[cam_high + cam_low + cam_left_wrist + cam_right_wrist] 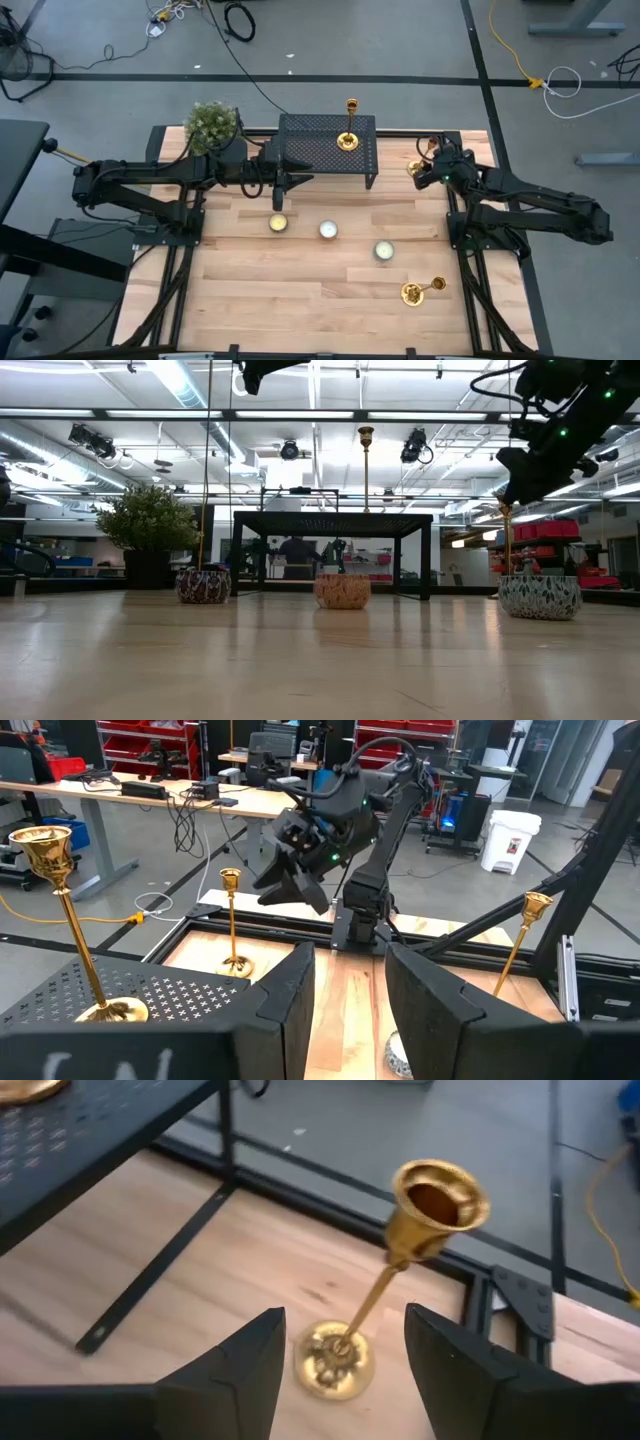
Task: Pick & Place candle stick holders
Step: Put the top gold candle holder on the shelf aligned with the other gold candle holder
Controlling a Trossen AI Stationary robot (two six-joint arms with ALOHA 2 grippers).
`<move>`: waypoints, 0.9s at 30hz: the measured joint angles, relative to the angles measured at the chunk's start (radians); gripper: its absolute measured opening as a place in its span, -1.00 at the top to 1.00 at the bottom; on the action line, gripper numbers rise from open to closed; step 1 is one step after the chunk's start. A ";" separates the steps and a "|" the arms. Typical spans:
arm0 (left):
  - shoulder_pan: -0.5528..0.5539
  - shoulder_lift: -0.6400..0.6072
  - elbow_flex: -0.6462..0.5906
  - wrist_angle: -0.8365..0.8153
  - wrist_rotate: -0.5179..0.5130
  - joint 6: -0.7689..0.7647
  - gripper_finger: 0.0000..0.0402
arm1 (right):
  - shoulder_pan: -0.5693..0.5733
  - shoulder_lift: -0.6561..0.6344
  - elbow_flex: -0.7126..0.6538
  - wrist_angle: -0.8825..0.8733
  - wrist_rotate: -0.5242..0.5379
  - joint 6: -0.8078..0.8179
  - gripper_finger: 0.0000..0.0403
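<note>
Three gold candle stick holders are in view, all upright on their round bases. One (pixel 348 138) stands on the black perforated stand (pixel 300 140) at the far middle. One (pixel 420 291) is on the table near the right front. The third (pixel 385 1280) stands at the far right. My right gripper (pixel 343 1320) hangs open, slanting down over this third holder; its fingers stand apart on either side of the stem without touching it. My left gripper (pixel 350 955) waits open and level by the stand's near edge (pixel 300 180), with nothing between its fingers.
Three small candles in jars (pixel 279 224), (pixel 328 230), (pixel 384 250) stand in a row across the middle of the table. A potted plant (pixel 211 123) is at the far left. The stand's legs (pixel 372 182) lie close to the far-right holder.
</note>
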 joint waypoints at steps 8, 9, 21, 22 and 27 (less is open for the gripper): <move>0.000 0.000 0.000 0.000 0.000 0.000 0.36 | -0.002 0.000 -0.006 0.089 0.121 -0.034 -0.03; 0.000 0.000 0.000 0.000 0.000 0.000 0.36 | -0.005 0.001 -0.006 0.105 0.132 -0.045 -0.03; 0.000 0.000 0.000 0.000 0.000 0.000 0.36 | -0.095 0.065 -0.006 0.187 0.133 -0.102 -0.03; 0.000 0.000 0.000 0.000 0.000 0.000 0.36 | -0.101 0.071 -0.006 0.198 0.133 -0.102 -0.03; 0.000 0.000 0.000 0.000 0.000 0.000 0.36 | -0.126 0.102 -0.006 0.230 0.132 -0.102 -0.03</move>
